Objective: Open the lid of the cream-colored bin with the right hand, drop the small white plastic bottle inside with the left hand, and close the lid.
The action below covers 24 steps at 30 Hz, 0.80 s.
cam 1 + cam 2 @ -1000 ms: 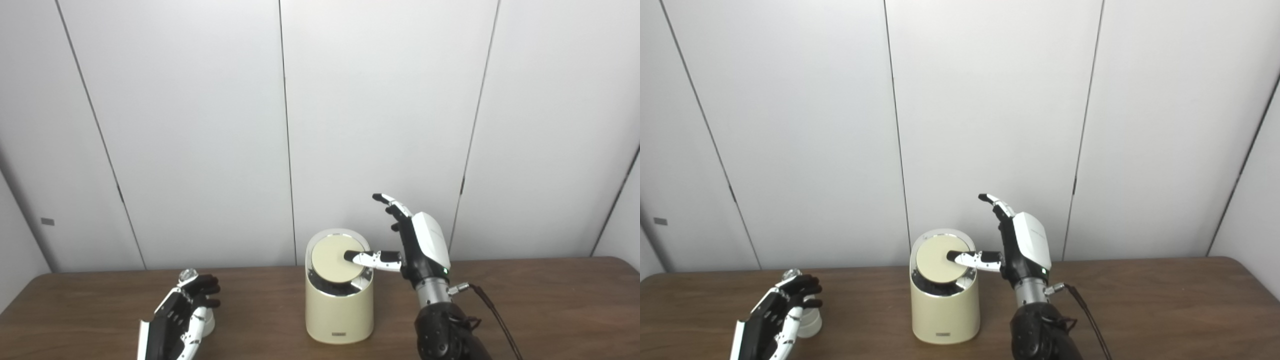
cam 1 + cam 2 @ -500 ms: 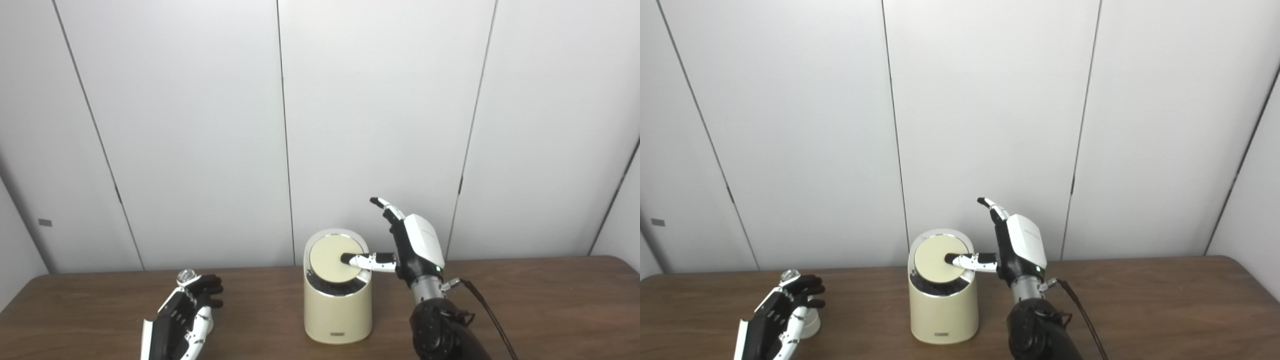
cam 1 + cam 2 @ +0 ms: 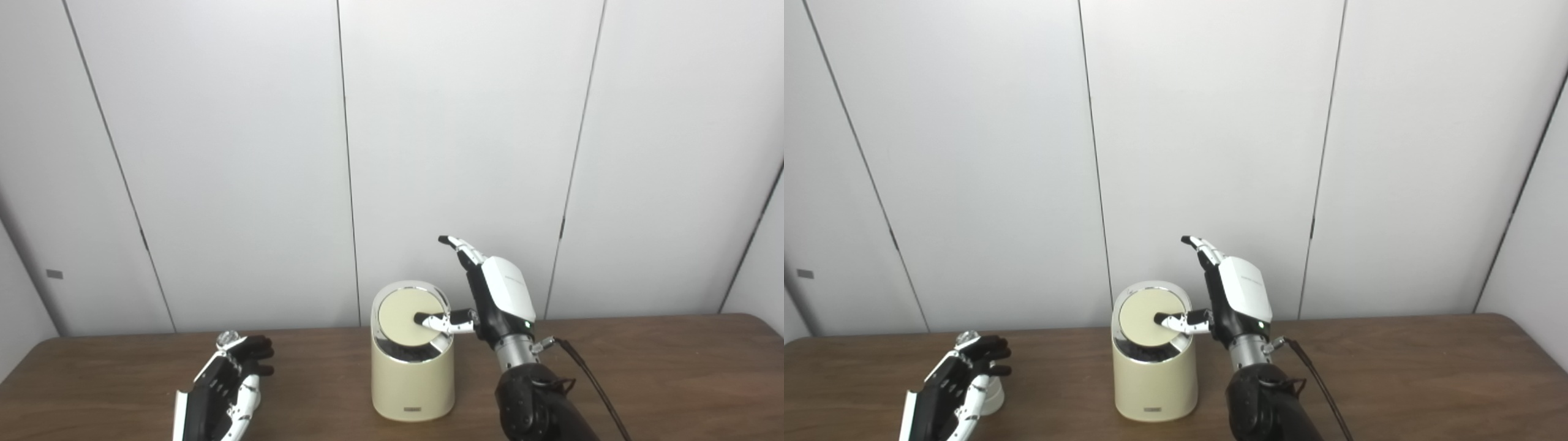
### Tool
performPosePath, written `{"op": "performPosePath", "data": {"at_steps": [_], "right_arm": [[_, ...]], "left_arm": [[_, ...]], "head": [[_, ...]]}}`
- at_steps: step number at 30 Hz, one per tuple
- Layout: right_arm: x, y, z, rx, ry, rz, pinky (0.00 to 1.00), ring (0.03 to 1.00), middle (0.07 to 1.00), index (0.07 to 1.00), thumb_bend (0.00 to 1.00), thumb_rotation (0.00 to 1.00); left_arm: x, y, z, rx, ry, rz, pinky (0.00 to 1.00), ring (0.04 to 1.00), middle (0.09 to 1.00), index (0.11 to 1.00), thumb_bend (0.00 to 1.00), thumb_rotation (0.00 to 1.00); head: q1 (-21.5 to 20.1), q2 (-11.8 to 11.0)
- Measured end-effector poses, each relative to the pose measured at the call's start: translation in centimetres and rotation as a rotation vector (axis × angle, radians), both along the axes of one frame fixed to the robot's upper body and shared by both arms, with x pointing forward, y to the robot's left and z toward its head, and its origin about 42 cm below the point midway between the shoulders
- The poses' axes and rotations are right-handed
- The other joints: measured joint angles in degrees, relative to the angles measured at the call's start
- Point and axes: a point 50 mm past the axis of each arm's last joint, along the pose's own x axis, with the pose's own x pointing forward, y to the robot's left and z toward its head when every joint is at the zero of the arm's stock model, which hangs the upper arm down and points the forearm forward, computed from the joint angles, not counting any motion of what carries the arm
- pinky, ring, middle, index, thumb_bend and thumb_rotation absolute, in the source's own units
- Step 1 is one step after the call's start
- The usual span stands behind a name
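In the left eye view, the cream-colored bin (image 3: 412, 367) stands on the brown table (image 3: 674, 380), its round lid (image 3: 407, 318) tilted toward the camera. The right hand (image 3: 493, 300) is just right of it, fingers spread upward and holding nothing, its thumb tip touching the lid. In the right eye view, the small white plastic bottle (image 3: 991, 392) stands well left of the bin, and the left hand (image 3: 952, 389) is open beside it.
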Motion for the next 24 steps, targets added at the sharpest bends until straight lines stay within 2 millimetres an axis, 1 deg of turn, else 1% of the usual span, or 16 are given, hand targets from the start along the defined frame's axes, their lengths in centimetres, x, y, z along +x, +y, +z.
{"op": "performPosePath", "data": {"at_steps": [4,7,8,10,12,14,15,18,21,24], "right_arm": [[0.0,0.0,0.0,0.001,-0.004,0.001,0.73,0.849,0.887,0.863,0.97,0.13],[0.0,0.0,0.0,0.001,-0.005,0.001,0.73,0.85,0.886,0.864,0.94,0.22],[0.0,-0.1,0.0,0.002,-0.003,0.001,0.74,0.854,0.888,0.867,0.93,0.26],[0.0,-0.3,-0.2,0.003,0.007,-0.001,0.74,0.855,0.89,0.871,0.88,0.42],[0.1,-0.7,-0.7,0.014,0.036,0.0,0.74,0.855,0.89,0.872,0.85,0.52],[0.0,-0.9,-1.3,0.019,0.064,0.005,0.74,0.856,0.888,0.87,0.83,0.69],[-0.1,-1.0,-1.6,0.021,0.077,0.008,0.74,0.859,0.889,0.87,0.83,0.75],[-0.3,-0.9,-2.2,0.017,0.107,0.023,0.73,0.859,0.886,0.868,0.83,0.85],[-0.3,-0.9,-2.1,0.011,0.12,0.037,0.73,0.853,0.876,0.865,0.86,0.97],[-0.4,-0.9,-2.0,-0.009,0.132,0.061,0.72,0.839,0.861,0.854,0.89,1.0]], "left_arm": [[0.0,0.0,0.0,0.0,0.0,0.001,0.6,0.692,0.7,0.673,0.24,0.35],[0.0,0.0,0.0,0.0,0.0,0.0,0.6,0.691,0.699,0.672,0.24,0.35],[0.0,0.0,0.0,0.0,0.0,0.0,0.6,0.691,0.699,0.672,0.24,0.35],[0.0,0.0,0.0,0.001,0.0,0.0,0.6,0.689,0.699,0.673,0.24,0.35],[0.0,0.0,0.0,0.001,-0.001,0.0,0.6,0.688,0.698,0.673,0.24,0.35],[0.0,0.0,0.0,0.001,-0.001,0.0,0.59,0.688,0.697,0.673,0.24,0.35],[0.0,0.0,0.0,0.001,-0.001,0.0,0.59,0.687,0.696,0.673,0.24,0.35],[0.1,0.0,0.1,0.001,-0.003,0.0,0.59,0.688,0.698,0.674,0.24,0.36],[0.2,-0.1,0.2,0.001,-0.005,-0.001,0.59,0.685,0.697,0.673,0.24,0.35],[0.3,-0.1,0.3,0.003,-0.008,-0.001,0.59,0.684,0.695,0.673,0.24,0.35]], "head": [[0.0,0.0],[0.0,0.0],[0.0,0.0],[0.0,0.0],[0.0,0.0],[0.0,0.0],[0.0,0.0],[0.0,0.0],[0.0,0.0],[0.1,0.0]]}}
